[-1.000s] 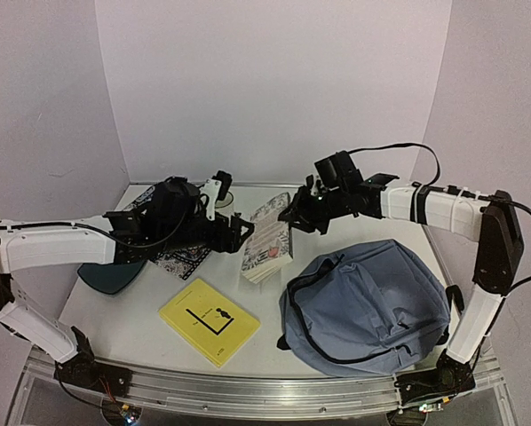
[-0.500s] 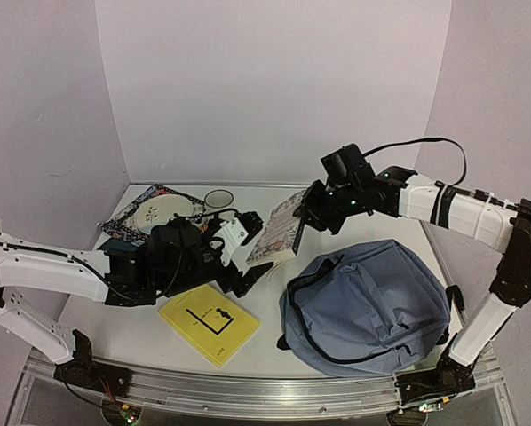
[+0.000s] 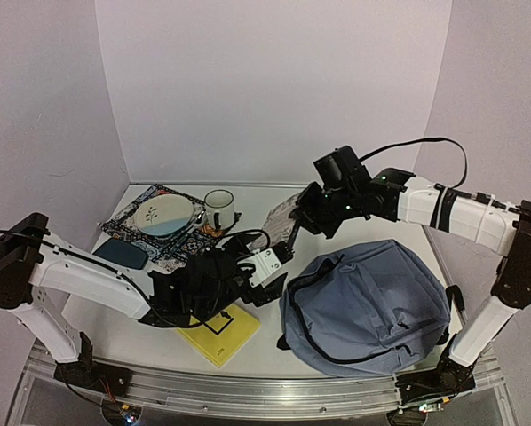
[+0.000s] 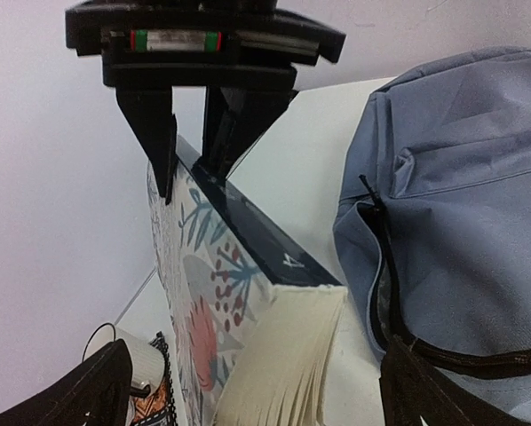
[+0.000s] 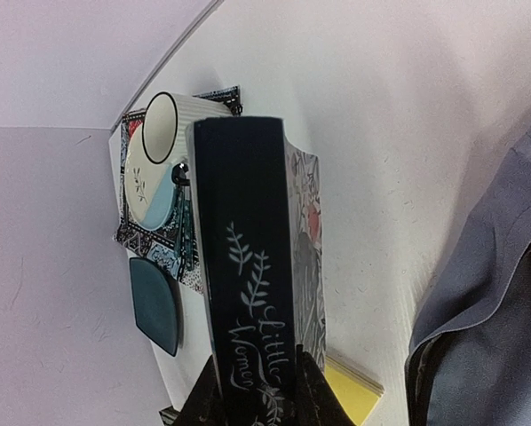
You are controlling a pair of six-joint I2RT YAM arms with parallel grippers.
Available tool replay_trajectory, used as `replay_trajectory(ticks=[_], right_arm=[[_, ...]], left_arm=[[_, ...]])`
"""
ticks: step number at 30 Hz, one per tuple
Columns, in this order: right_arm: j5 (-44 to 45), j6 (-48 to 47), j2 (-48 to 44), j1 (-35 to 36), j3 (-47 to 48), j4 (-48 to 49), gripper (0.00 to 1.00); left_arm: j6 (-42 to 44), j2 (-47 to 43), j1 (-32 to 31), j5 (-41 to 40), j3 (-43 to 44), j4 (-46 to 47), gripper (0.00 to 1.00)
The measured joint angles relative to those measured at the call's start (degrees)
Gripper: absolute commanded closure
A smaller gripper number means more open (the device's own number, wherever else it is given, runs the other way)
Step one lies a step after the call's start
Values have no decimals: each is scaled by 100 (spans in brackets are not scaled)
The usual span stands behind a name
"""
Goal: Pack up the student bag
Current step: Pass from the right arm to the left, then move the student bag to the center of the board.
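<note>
right pincer (image 4: pixel 192 146) pinching book (image 4: pixel 214 266), left pincer (image 4: pixel 257 395) spread wide. student bag (image 3: pixel 372 302) right of it: looks soft, floppy; I'd grab zipper edge (image 4: pixel 378 232).

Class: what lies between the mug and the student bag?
The floral book, clamped in the right gripper, stands between them; the left wrist view shows it.

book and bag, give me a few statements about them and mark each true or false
1. The right gripper is shut on the floral book. True.
2. The left gripper grips the yellow book. False: its jaws stand open and hold nothing.
3. The floral book is inside the student bag. False: it is outside the bag, in the right gripper.
4. The mug stands right beside the plate. True.
</note>
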Motion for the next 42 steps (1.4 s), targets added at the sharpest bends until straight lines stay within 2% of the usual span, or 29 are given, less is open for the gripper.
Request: replay_trajectory(ticks=[2,7,17,18,24,25,30,34,38,42], right_arm=[[61,37,-37,26,0,-15,100],[197,129,-223,57,0,-46,100],[317,260,-326,83,0,-28,100],[328,295,-326,85,0,-31,100],[313,168,-326,144,11,7,74],[291,122,-326,149,17,4,65],[210,-601,-330,22,127,-199,40],[295,-1331,-389,-376,238,-562,21],[442,-1757,-570,-527,190,-1285,17],[492,-1919,-1010,-688,-363,-1825,12]], left_arm=[[48,197,-15,-238,59,101,10],[153,590,-17,-822,179,393,34],[87,577,-17,-1191,170,741,98],[114,546,-15,-1187,157,723,100],[-35,278,-22,-1172,-61,640,100],[-83,236,-28,-1163,-101,643,100],[-612,-160,-4,-1121,-341,455,100],[-1224,-468,195,-962,-365,-122,100],[-1991,-813,608,-433,-365,-787,100],[-2778,-1196,1263,505,-365,-1375,100]])
